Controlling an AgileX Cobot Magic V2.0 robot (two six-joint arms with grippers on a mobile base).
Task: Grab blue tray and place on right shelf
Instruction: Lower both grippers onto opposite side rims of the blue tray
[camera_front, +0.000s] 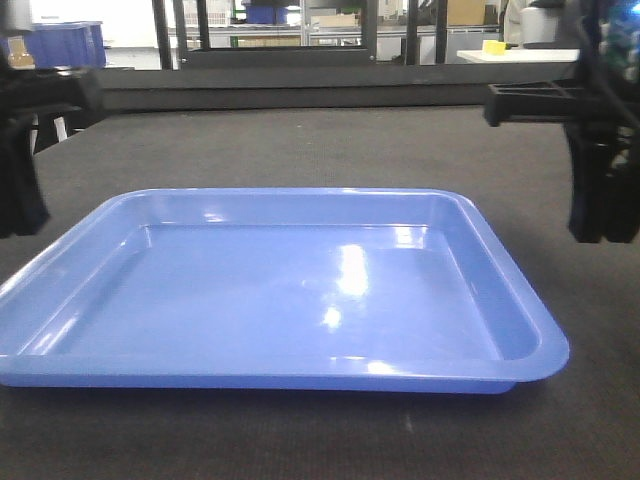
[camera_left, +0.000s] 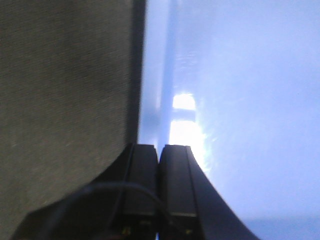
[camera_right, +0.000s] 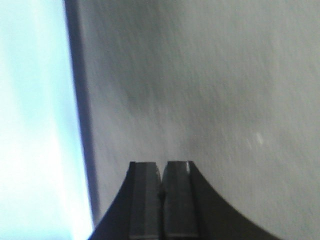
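Our left jaws are pressed together, pad against pad with no gap. They hang right over the left rim of the blue tray (camera_left: 240, 100), where the pale plastic meets the dark table (camera_left: 60, 90). Our right jaws are pressed together too, and they sit just outside the tray's right rim, over bare table, with the rim's shadow line running beside them. Neither pair pinches anything, and as far as we can tell neither touches the tray.

We judge this flanking stance to be deliberate. With one arm at each side of a wide, shallow tray, we can lift it level instead of tipping it from one end. The flared, rolled rim is the only part that offers a hold. So we expect both jaws must spread before they can take it; shut as they are, they could only nudge it.

The tray lies flat on the table between our arms, and nothing is in it. Left and right of the tray the table is bare, which gives the jaws room to open. Beyond the tray's far rim, open table runs to a raised dark ledge (camera_front: 300, 98). Farther behind the tray stand racks and a deep blue bin (camera_front: 65, 42). We cannot pick out the right shelf in any view, so we cannot judge the carry path.
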